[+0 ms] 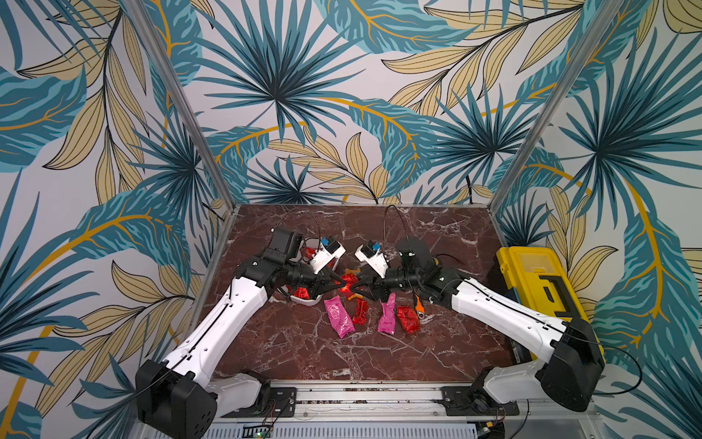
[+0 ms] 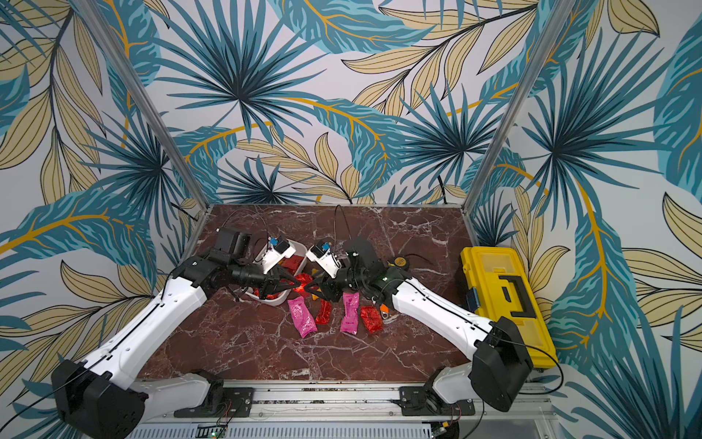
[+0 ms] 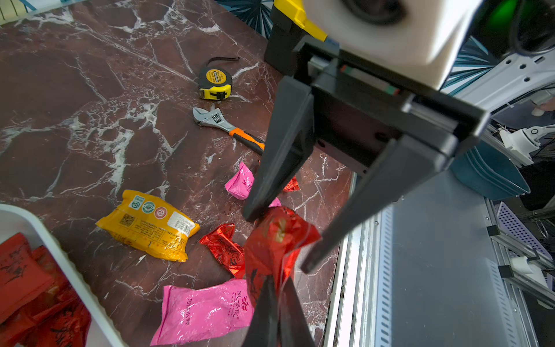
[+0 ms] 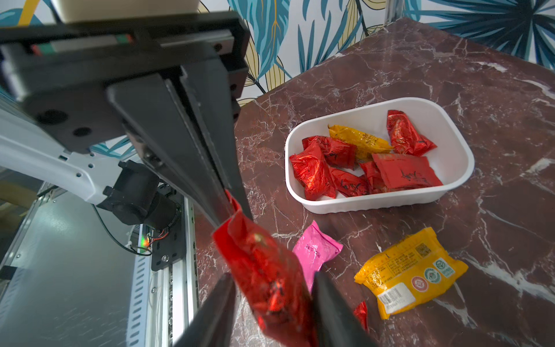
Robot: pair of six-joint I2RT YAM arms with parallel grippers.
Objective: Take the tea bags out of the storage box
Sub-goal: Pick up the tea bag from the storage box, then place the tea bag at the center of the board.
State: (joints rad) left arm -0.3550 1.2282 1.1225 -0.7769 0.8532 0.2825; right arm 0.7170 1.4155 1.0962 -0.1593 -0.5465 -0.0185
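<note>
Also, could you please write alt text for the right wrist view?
A red tea bag is pinched at one end by the shut left gripper, with the right gripper straddling it. Behind, the white storage box holds more tea bags; a pink sachet and an orange-yellow sachet lie on the marble table.

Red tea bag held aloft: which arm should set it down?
Probably right: the right pincer straddles the free end of the red tea bag; the left pincer, shut on it, is nearer the storage box.
</note>
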